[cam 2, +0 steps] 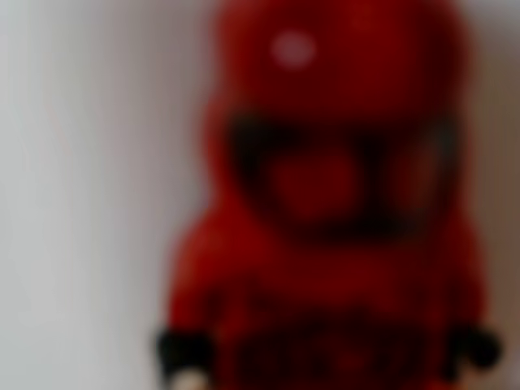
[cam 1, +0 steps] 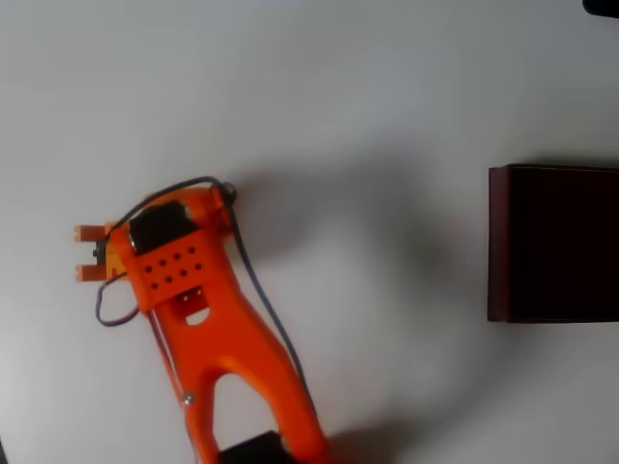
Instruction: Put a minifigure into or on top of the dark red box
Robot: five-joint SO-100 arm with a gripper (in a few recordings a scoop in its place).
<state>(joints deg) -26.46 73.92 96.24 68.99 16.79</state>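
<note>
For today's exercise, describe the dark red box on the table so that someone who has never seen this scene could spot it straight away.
In the overhead view, start from the white table and go to its right edge, far from the orange arm. There sits the dark red box, cut off by the picture's edge. Thin maroon walls around a near-black inside set it apart.

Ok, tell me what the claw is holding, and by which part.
Most likely the red minifigure; by which part cannot be told. The minifigure sits blurred right before the wrist camera; overhead, the claw hides whatever is beneath it, so the held part does not show.

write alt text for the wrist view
A blurred red minifigure seen very close, upright and facing the camera, with dark markings across its head and black hands, against a pale background.
</note>
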